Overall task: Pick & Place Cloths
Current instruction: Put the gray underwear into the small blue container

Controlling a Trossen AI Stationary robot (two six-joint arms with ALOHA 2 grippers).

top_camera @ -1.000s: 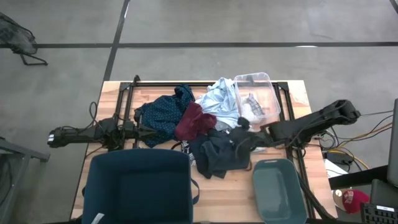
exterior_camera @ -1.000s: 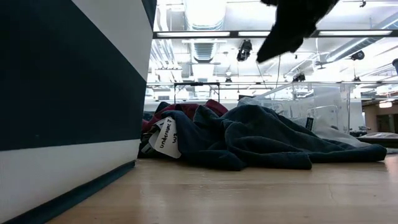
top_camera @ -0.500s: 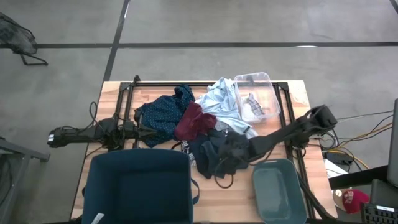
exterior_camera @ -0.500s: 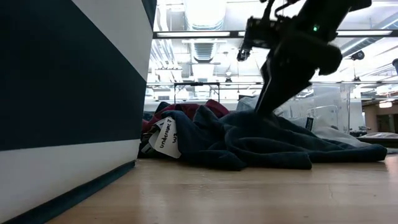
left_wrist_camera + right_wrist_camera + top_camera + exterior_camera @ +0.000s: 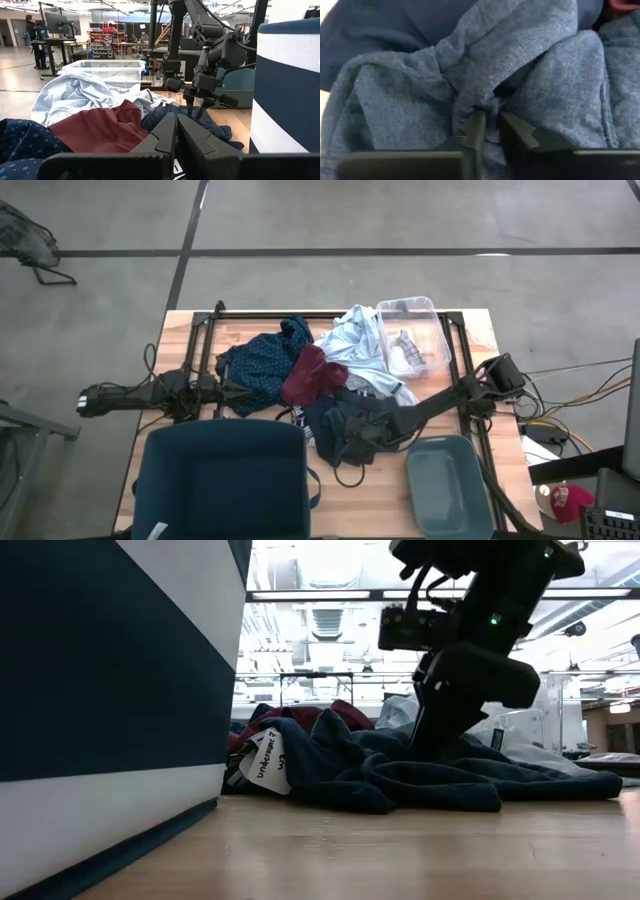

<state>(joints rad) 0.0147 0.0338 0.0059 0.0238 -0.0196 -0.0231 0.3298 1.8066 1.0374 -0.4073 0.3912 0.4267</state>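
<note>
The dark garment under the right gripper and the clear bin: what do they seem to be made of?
The dark garment looks like soft brushed knit, perhaps fleece: matte, fuzzy, folding thickly where the right gripper pinches it. The clear bin looks like hard glossy plastic: see-through walls.

right claw [image 5: 487, 131] lowered, pinching dark garment [image 5: 345, 430]

A robotics lab or workshop is showing here: a wooden desk [image 5: 440, 500] is standing on a bare concrete floor [image 5: 330, 280] crossed by dark lines, cables [image 5: 590, 380] are trailing off one side, exposed ceiling ducts [image 5: 330, 620] are running overhead, and a person [image 5: 39, 40] is standing at workbenches [image 5: 62, 45] beside stocked shelves [image 5: 102, 45]
</note>
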